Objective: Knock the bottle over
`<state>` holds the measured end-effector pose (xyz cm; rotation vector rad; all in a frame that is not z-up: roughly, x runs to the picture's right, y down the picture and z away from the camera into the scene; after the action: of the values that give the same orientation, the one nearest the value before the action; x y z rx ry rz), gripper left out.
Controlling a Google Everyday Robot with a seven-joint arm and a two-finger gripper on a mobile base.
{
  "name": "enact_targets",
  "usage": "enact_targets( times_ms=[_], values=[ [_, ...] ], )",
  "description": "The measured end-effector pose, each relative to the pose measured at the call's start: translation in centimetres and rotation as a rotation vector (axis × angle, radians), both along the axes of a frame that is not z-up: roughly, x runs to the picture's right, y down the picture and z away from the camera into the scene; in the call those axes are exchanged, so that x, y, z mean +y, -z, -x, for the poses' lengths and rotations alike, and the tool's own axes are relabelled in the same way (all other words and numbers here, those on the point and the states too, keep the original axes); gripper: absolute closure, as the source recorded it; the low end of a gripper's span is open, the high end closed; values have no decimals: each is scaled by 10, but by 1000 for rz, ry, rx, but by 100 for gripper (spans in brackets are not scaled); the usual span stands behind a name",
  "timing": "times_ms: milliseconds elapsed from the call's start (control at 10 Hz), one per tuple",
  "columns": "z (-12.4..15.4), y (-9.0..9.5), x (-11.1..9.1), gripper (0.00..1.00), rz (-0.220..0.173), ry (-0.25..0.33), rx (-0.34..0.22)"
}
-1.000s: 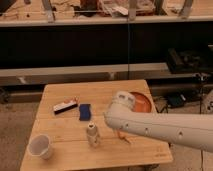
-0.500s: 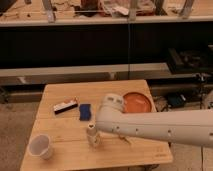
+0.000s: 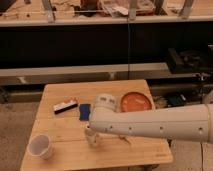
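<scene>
Soft, even light falls from above onto the wooden desk [image 3: 65, 97], which shows warm and moderately bright, while the shelving behind it sinks into deep shadow under a paler lit strip along the top edge. The white arm [image 3: 160, 125] is the brightest surface, lit on its upper side without hard glare and shading to grey underneath, with a faint shadow on the desk below. The gripper [image 3: 96, 128] sits in that shade at the arm's end, just above the bottle [image 3: 91, 139].

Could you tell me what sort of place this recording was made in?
Probably a lab or workshop: a wooden table before cluttered shelving. The gripper is at the bottle near a cup.
</scene>
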<state>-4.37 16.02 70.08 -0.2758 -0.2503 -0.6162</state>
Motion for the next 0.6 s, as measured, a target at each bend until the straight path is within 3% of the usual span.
enact_targets(
  times_ms=[600],
  values=[
    [33,-2,1,100,6,75,-53]
  ],
)
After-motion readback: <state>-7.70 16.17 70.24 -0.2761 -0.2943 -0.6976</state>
